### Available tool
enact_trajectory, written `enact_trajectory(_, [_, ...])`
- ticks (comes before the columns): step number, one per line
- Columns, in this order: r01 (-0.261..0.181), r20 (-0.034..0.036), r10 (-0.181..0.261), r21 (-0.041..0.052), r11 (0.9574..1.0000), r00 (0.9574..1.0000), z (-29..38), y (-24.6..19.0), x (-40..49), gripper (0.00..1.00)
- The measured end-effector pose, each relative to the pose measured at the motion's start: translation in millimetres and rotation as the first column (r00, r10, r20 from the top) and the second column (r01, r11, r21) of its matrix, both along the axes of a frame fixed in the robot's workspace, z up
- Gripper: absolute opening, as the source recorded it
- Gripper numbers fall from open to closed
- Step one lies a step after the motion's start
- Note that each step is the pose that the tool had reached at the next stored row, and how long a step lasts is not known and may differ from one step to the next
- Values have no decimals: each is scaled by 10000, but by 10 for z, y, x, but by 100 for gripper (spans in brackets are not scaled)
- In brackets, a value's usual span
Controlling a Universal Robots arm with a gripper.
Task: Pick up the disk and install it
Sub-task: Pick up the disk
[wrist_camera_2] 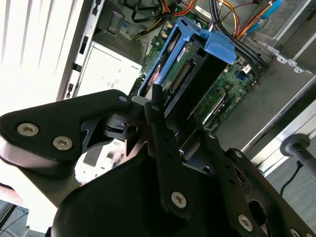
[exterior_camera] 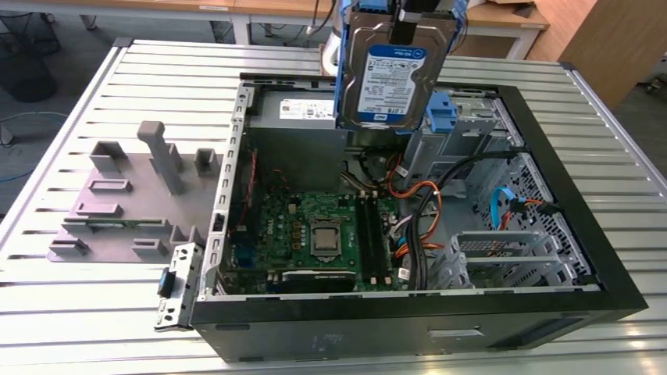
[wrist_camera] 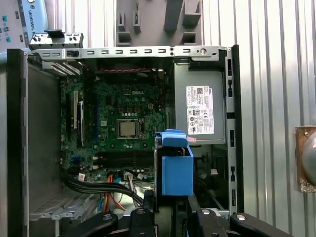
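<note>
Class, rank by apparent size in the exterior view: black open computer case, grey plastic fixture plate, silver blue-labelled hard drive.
1. black computer case
2. grey fixture plate
3. silver hard drive, held above the case, probably nearer the camera, so it may look enlarged

A metal table (exterior_camera: 125,70) with long parallel ribs fills most of the exterior view, its pale slats evenly lit. In the second wrist view its top is washed out white by strong light. Beyond the table's far edge stands a wooden desk (exterior_camera: 156,6) on white legs (exterior_camera: 242,31). Off the far corner on the exterior view's right is a wooden cabinet (exterior_camera: 599,47). The floor (exterior_camera: 83,27) is grey. A black wire basket (exterior_camera: 23,66) stands on it off the far corner on the exterior view's left, with a blue cable (exterior_camera: 37,117) lying near.
</note>
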State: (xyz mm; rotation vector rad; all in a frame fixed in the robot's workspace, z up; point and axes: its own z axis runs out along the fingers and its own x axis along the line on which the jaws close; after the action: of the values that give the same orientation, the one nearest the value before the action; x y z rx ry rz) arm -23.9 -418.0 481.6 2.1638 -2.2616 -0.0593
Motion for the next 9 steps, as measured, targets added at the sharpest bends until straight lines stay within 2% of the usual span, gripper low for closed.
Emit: enact_trajectory(9, [0,0,0,-10,10000,10000,0,-163,0,35])
